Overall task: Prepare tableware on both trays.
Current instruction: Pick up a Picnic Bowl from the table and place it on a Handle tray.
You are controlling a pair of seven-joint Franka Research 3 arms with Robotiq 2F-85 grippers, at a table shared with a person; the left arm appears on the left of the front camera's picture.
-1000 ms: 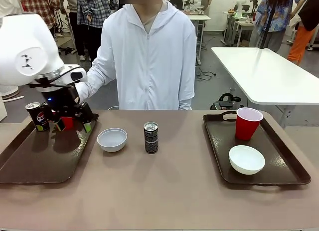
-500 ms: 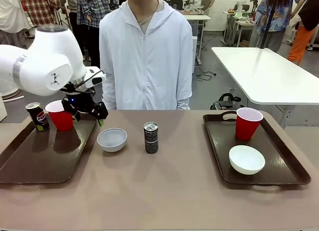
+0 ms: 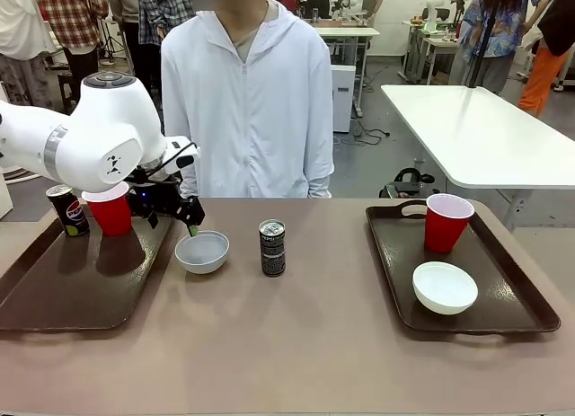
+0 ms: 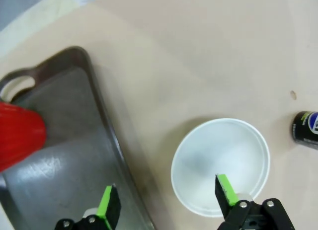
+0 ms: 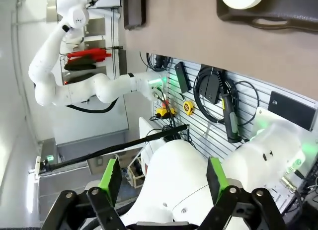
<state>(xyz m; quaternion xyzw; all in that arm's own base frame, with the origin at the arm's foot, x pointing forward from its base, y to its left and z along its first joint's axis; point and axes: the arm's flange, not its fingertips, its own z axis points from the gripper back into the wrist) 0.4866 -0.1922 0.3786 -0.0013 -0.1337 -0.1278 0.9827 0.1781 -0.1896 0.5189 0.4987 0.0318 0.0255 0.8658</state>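
2 brn trays (image 3: 72, 290) (image 3: 521, 299), 2 red cups (image 3: 111, 214) (image 3: 446, 223), 2 wht bowls (image 3: 202, 252) (image 3: 444, 286), 2 cans (image 3: 67, 209) (image 3: 272, 248)

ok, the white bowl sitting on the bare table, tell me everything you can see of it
The bowl is small, round, white, plastic-looking, with a thin rim. It stands upright and empty on the table between the left tray and the can, touching neither. The open left end effector hangs just above it, one pad over its inside; contact can't be judged.

glossy white bowl (image 4: 218, 150), scuffed brown plastic tray (image 4: 69, 160), smooth matt tabletop (image 4: 198, 51)
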